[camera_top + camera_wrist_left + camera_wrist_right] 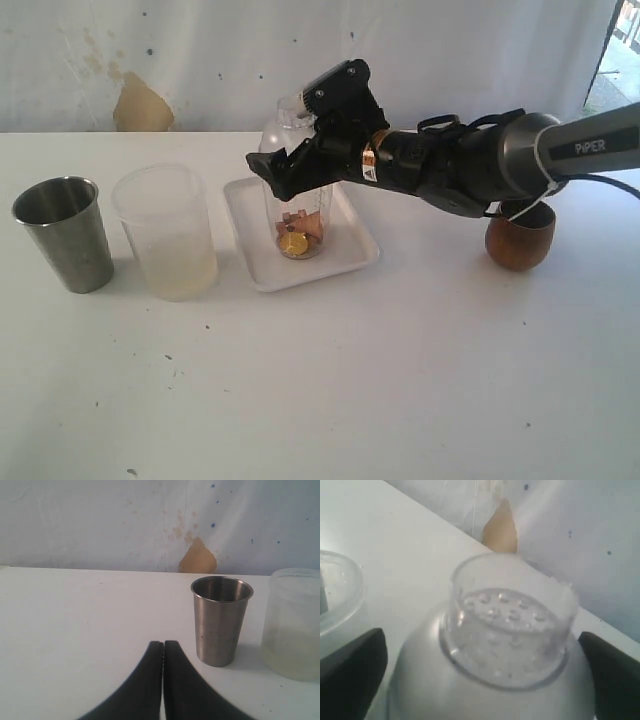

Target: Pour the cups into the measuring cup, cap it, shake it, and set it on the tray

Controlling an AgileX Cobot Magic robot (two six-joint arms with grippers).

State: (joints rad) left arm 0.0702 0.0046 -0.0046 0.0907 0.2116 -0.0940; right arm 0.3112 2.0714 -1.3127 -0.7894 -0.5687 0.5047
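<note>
Capped tall clear plastic measuring cup (300,228) stands on flat white rectangular tray (352,262). Right gripper (482,647) straddles its top, jaws wide, grip unclear. Left gripper (163,652) closed, empty, near brushed-steel tumbler (221,622).

We see the measuring cup (298,228) standing upright on the white tray (350,246) near the middle of the table (350,380). It wears a clear domed cap (279,127), and small orange and golden pieces lie at its bottom. The right gripper (300,165) reaches in from the right, its black fingers (280,178) at the cup's upper part. To the tray's left stand a frosted cup (165,235) and, further left, the steel tumbler (62,235). The wooden cup (520,243) sits well to the right, partly behind the arm.
</note>
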